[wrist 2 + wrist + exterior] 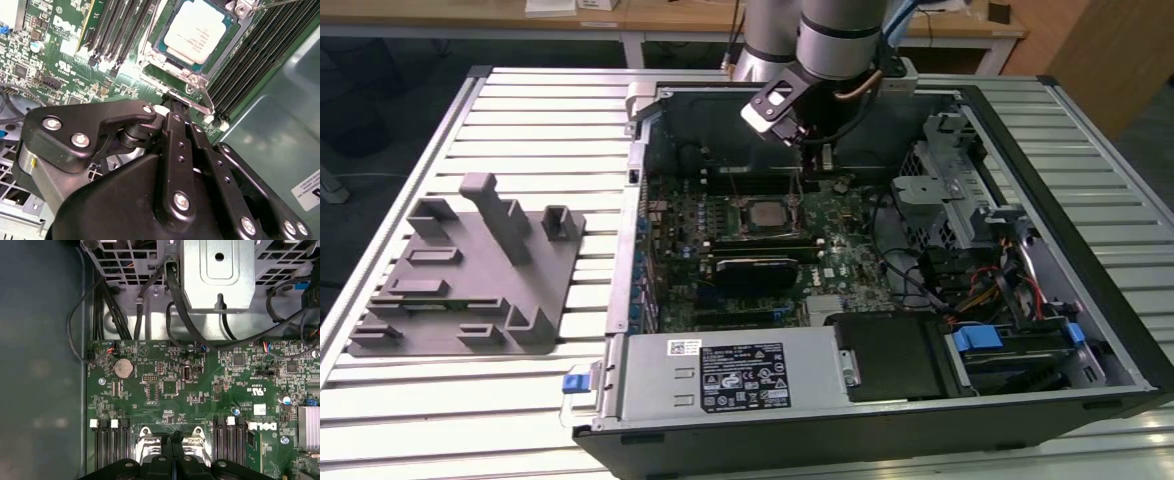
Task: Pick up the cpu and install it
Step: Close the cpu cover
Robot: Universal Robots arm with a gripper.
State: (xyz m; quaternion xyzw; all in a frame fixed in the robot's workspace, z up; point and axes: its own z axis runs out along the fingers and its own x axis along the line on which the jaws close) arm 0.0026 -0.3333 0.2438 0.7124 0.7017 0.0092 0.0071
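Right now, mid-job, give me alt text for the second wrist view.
The cpu lies flat in its socket on the green motherboard, with memory slots on both sides. In the foreground the black gripper, shut, points its tip at the socket's metal lever.

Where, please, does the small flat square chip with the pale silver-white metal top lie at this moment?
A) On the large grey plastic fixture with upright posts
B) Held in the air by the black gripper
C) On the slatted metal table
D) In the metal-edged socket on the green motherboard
D: the cpu lies flat inside the metal-edged socket frame on the green motherboard, in the second wrist view.
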